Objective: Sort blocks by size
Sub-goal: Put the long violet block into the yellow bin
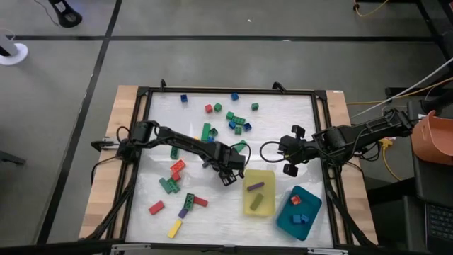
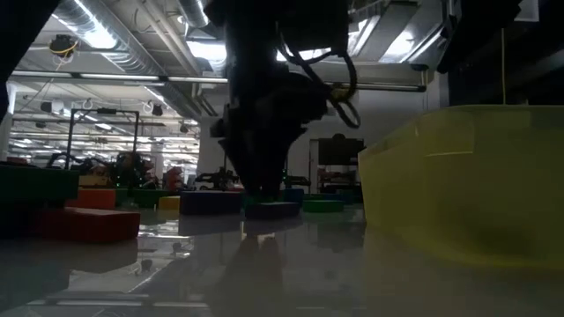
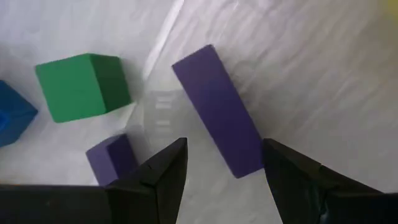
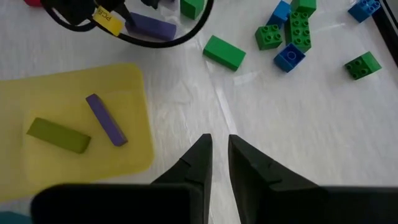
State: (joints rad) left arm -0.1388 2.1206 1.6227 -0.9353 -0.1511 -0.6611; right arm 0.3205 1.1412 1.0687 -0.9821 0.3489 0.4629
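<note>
The left gripper (image 3: 224,168) hung with jaws apart astride a long purple plastic brick (image 3: 217,109) lying askew between them, so squaring up first seemed wise.

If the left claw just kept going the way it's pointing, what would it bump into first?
Most likely the long purple block: it lies between the open fingers of the left gripper. A small purple block sits just outside one finger.

Bare table beside yellow tray (image 1: 259,193), blocks (image 1: 237,122) crowding far side (loosely)

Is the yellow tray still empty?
No, the yellow tray already holds two long blocks, a purple block and an olive block.
</note>
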